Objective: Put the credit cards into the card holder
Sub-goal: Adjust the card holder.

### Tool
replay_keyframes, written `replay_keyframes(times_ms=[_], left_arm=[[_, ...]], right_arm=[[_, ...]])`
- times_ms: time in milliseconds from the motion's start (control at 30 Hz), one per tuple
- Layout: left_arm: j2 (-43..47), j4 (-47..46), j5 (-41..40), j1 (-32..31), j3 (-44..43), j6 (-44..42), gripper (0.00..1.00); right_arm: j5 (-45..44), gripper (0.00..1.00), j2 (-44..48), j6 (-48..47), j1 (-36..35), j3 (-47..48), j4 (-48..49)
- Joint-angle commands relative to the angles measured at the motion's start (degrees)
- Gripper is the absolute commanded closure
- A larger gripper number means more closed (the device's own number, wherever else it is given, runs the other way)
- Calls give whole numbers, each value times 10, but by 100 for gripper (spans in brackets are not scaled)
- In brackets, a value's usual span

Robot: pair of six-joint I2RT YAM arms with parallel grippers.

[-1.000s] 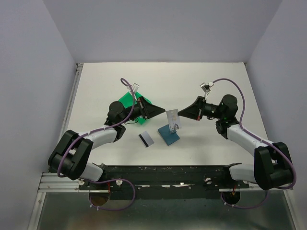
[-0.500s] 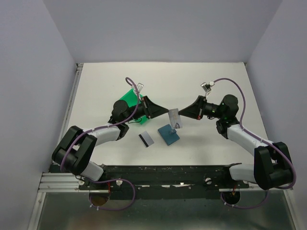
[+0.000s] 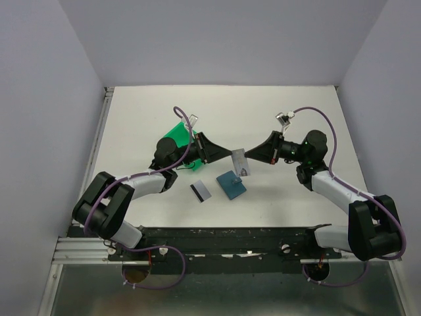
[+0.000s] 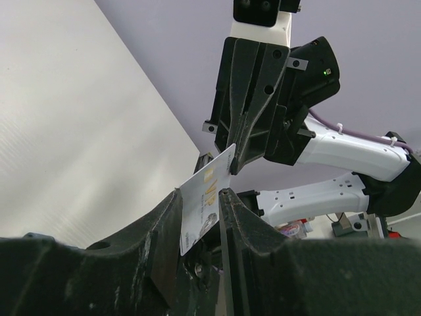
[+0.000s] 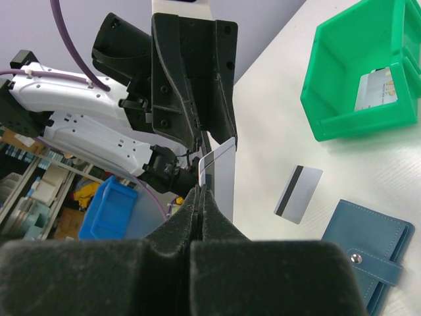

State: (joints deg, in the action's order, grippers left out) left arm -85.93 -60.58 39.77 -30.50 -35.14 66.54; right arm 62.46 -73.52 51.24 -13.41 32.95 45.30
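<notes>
One credit card [image 3: 239,160] stands upright in the air above the table, with my right gripper [image 3: 247,158] shut on its right edge. In the right wrist view the card [image 5: 221,172] rises from the shut jaws. My left gripper [image 3: 227,155] is open, its fingers [image 4: 164,217] on either side of the same card [image 4: 205,197], which shows gaps to them. A second credit card [image 3: 200,191] with a dark stripe lies flat on the table. The slate-blue card holder [image 3: 231,184] lies just below the held card, its stud [image 5: 356,258] showing.
A green plastic bin [image 3: 176,133] lies behind the left gripper, with another card [image 5: 378,89] inside it. The table's side walls stand at left and right.
My left gripper has moved right, from short of the held card to around its left edge. The right gripper and the card have stayed put.
</notes>
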Motion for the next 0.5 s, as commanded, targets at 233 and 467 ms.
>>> replay_keyframes(times_ms=[233, 467], left_arm=[[-1, 0, 3, -4, -6, -24, 60], [2, 18, 0, -4, -8, -34, 60]], right_arm=[[14, 100, 4, 7, 1, 9, 19], [13, 100, 7, 6, 0, 9, 18]])
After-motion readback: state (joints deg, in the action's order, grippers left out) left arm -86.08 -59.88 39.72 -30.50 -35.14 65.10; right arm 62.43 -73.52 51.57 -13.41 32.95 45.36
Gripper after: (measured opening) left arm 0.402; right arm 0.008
